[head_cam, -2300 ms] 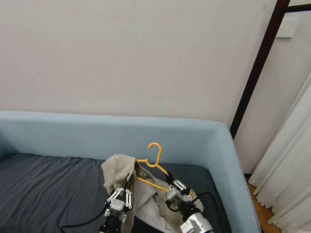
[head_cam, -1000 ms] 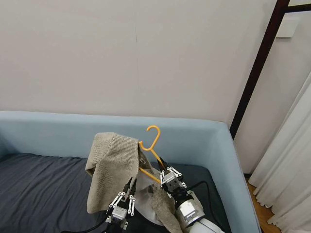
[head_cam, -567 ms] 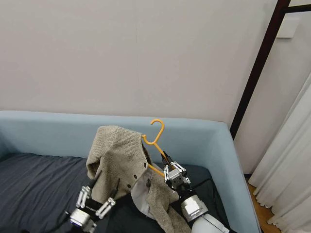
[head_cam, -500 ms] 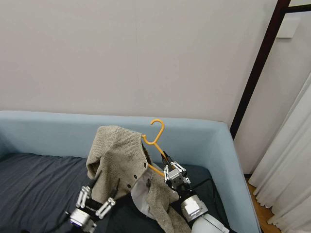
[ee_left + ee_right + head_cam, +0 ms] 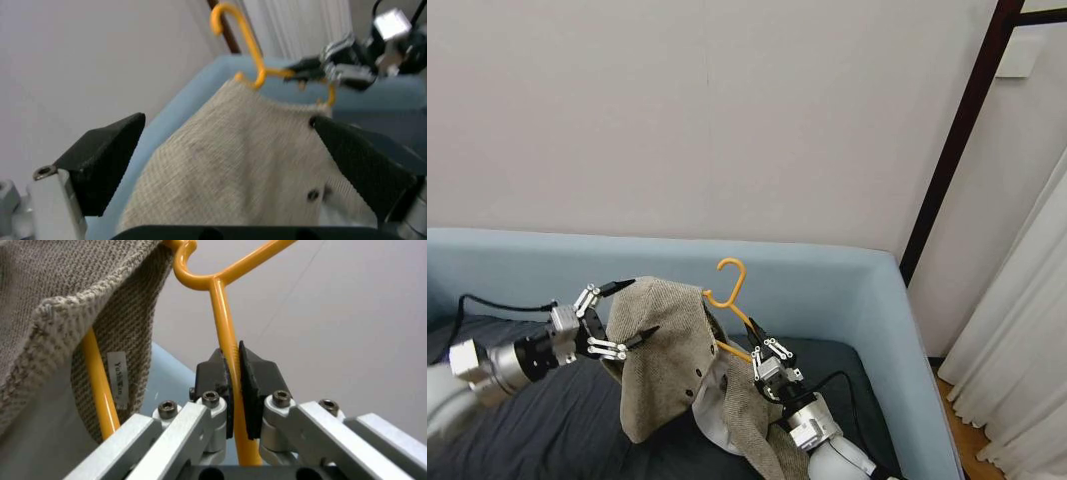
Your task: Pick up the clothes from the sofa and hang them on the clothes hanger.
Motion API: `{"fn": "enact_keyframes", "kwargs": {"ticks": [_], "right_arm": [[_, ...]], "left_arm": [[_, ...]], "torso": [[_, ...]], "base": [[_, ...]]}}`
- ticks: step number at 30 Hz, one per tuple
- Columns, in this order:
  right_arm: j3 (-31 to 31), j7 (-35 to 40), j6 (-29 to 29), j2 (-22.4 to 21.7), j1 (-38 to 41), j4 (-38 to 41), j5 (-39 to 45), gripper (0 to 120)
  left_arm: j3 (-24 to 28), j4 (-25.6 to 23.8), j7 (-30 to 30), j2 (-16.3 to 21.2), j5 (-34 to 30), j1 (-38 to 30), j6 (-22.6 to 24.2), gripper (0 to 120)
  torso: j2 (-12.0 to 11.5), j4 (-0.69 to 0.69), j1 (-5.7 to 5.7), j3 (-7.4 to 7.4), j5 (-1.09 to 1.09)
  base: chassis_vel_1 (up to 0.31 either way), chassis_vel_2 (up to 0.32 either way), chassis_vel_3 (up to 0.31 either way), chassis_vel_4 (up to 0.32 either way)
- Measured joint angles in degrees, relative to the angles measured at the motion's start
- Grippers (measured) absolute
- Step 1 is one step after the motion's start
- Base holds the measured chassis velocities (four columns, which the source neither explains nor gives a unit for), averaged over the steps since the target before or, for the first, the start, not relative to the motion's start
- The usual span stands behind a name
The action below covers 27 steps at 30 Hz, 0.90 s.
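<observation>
right claw (image 5: 765, 352), low middle: squeezing stiff hanger (image 5: 727, 290) | left claw (image 5: 634, 308), left: spread wide | sweater (image 5: 662, 360) soft, floppy; grab shoulder

My left gripper (image 5: 643, 306) reaches in sideways with fingers spread wide, while my right gripper (image 5: 763, 350) points up from below, fingers pinched tight.

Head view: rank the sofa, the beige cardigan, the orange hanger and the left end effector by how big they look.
1. sofa
2. beige cardigan
3. orange hanger and left end effector: about alike, so unranked; the cardigan hides part of the hanger.
</observation>
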Motion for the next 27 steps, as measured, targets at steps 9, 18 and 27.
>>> {"fn": "enact_keyframes", "kwargs": {"ticks": [9,18,27], "right_arm": [[0.0,-1.6,1.3,1.8,-1.4,-1.0,-2.1,4],[-0.9,-3.6,3.0,2.3,-2.0,-0.6,-6.8,4],[-0.5,-6.4,7.3,2.5,-3.6,-0.2,-11.8,4]], "left_arm": [[0.5,4.6,6.5,4.9,-2.0,-2.5,4.9,100],[0.1,1.6,8.8,2.5,-1.6,-0.9,6.3,100],[0.7,-0.9,7.1,-0.1,6.4,0.7,7.9,100]], "torso": [[0.0,0.00,-0.01,-0.01,-0.01],[0.0,-0.01,-0.01,-0.01,-0.02],[0.0,-0.01,-0.01,-0.01,-0.01]], "base": [[0.000,0.000,0.000,0.000],[0.000,0.000,0.000,0.000],[0.000,0.000,0.000,0.000]]}}
